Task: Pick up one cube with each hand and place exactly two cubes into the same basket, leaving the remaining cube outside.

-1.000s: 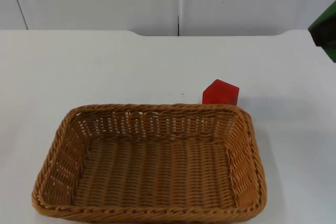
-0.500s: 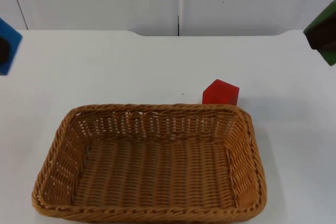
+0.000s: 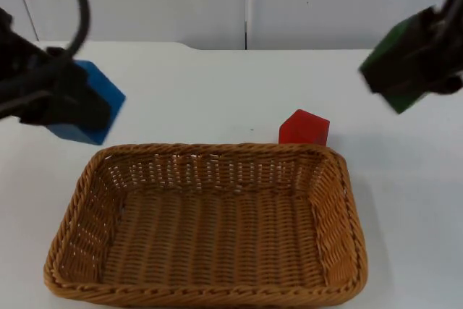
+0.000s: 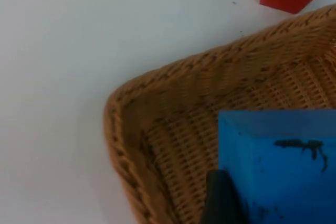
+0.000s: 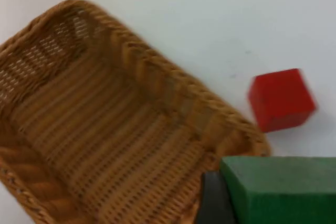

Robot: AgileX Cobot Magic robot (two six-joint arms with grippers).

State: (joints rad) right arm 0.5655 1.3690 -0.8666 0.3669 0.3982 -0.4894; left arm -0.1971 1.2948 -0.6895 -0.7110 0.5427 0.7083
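**Carrying two cubes in, basket waiting below**

Sitting nearest on the white counter [image 3: 217, 92] is the wicker basket [image 3: 206, 291], nothing inside it. Just past its far right corner, the red cube [image 3: 304, 128] rests on the counter, right beside the rim but outside it. Up on the left side, the left hand [image 3: 61, 103] is clamped on the blue cube [image 3: 98, 92], holding it in the air just beyond the basket's far left corner; the left wrist view has that blue cube [image 4: 278, 166] hanging over the basket's corner [image 4: 157, 103]. Over on the right, the right hand [image 3: 419, 63] grips the green cube [image 3: 391, 66], raised above the counter, off past the red cube, and its wrist view shows green cube [image 5: 283, 190], red cube [image 5: 281, 98] and basket [image 5: 105, 129] together.
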